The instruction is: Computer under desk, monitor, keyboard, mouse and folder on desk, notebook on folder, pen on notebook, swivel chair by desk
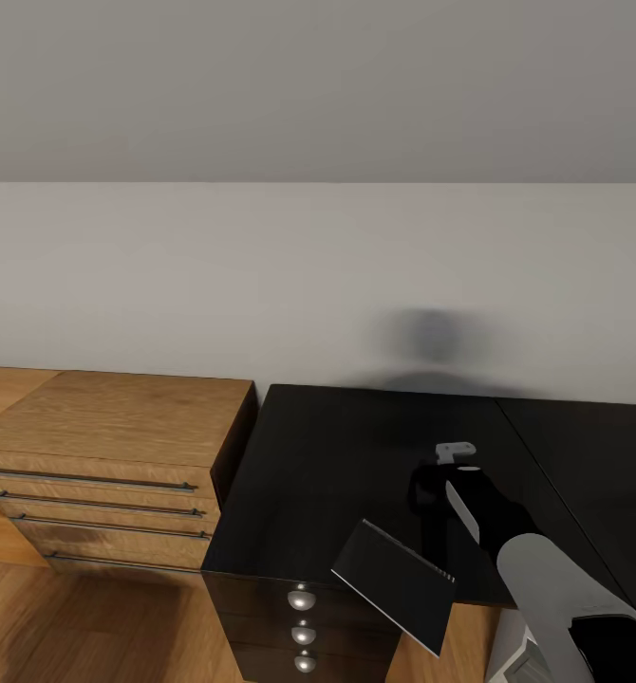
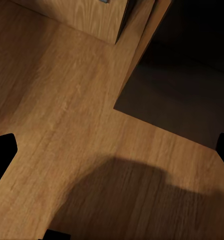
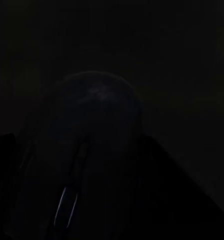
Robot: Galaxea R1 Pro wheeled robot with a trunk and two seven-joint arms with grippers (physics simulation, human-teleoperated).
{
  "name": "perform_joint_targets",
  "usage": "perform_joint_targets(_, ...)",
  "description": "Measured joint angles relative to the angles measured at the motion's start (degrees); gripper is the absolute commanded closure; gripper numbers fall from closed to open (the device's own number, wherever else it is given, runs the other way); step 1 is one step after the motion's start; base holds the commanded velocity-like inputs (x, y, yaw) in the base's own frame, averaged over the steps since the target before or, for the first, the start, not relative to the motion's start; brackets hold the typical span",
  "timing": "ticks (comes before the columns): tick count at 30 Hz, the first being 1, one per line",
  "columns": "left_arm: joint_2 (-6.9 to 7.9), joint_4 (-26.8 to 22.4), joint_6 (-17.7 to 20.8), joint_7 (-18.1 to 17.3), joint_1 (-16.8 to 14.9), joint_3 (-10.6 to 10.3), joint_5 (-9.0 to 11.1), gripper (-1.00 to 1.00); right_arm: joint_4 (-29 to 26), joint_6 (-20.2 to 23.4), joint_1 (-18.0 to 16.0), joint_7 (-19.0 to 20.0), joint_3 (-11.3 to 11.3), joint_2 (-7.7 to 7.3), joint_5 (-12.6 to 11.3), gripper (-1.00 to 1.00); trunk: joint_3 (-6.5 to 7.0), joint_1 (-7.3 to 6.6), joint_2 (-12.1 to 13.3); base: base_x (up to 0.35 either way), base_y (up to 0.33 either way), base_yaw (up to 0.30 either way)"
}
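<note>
One black desk (image 1: 356,474), one wooden dresser (image 1: 109,446), one mouse (image 3: 91,150), one dark folder (image 1: 399,583).

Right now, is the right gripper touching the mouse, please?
Cannot tell: the right wrist view shows the mouse, but too darkly to reveal contact or gap.

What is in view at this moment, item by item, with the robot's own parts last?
Desk: one, glossy black, against the wall, silver-knobbed drawers at its front.
Mouse: one, dark, rounded, with a scroll wheel, seen close up in the right wrist view; whether it rests on the desk is too dark to tell.
Flat dark panel: one, tilted over the desk's front edge; identity unclear.
Dresser: one, light wood, four long bar handles, left of the desk.
Floor: wood planks.
Wall: pale grey.
Right arm: grey and black, reaching over the desk.
Left gripper: fingertips apart, above the floor.
</note>
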Motion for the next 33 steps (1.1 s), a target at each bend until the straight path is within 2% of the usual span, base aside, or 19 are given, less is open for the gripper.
perform_joint_targets(3,0.02,0.0,0.0,0.0,0.0,0.0,0.0,-1.0,0.0,0.0,0.0,0.0,0.0,0.0,0.0,1.0,0.0,0.0,0.0,0.0,0.0,0.0)
perform_joint_targets(10,0.08,0.0,0.0,0.0,0.0,-0.1,0.0,-1.0,1.0,0.3,0.0,-0.1,-0.2,-0.08,0.3,1.0,1.24,-1.52,2.8,0.0,0.0,0.0)
perform_joint_targets(13,0.08,0.0,0.0,0.0,0.0,-0.1,0.0,-1.0,1.0,0.4,0.0,-0.1,-0.9,-0.17,0.3,1.0,1.78,-2.18,4.0,0.0,0.0,0.0)
perform_joint_targets(17,0.09,0.0,0.0,0.0,0.0,0.0,0.0,-1.0,0.8,0.7,0.0,-0.2,-4.6,-0.24,0.3,1.0,2.5,-3.06,5.6,0.0,0.0,0.0)
perform_joint_targets(20,0.02,0.0,0.0,0.1,0.0,0.0,0.0,-1.0,-0.9,1.9,0.0,-0.4,-10.5,-0.08,0.3,1.0,3.04,-3.72,6.8,0.0,0.0,0.0)
perform_joint_targets(23,-0.03,0.0,0.1,0.1,0.0,0.1,0.0,-1.0,-3.7,5.8,0.0,-0.4,-13.8,-0.01,0.3,1.0,3.58,-4.38,8.0,0.0,0.0,0.0)
perform_joint_targets(27,-0.04,0.0,0.3,0.2,0.0,0.1,-0.1,-1.0,-8.9,10.3,0.1,-0.4,-15.2,-0.01,0.3,1.0,4.3,-5.26,9.6,0.0,0.0,0.0)
perform_joint_targets(33,0.09,0.0,0.4,0.3,0.0,0.1,0.0,-1.0,-10.6,11.0,0.2,-0.4,-15.5,0.12,0.3,1.0,5.37,-6.58,12.0,0.0,0.0,0.0)
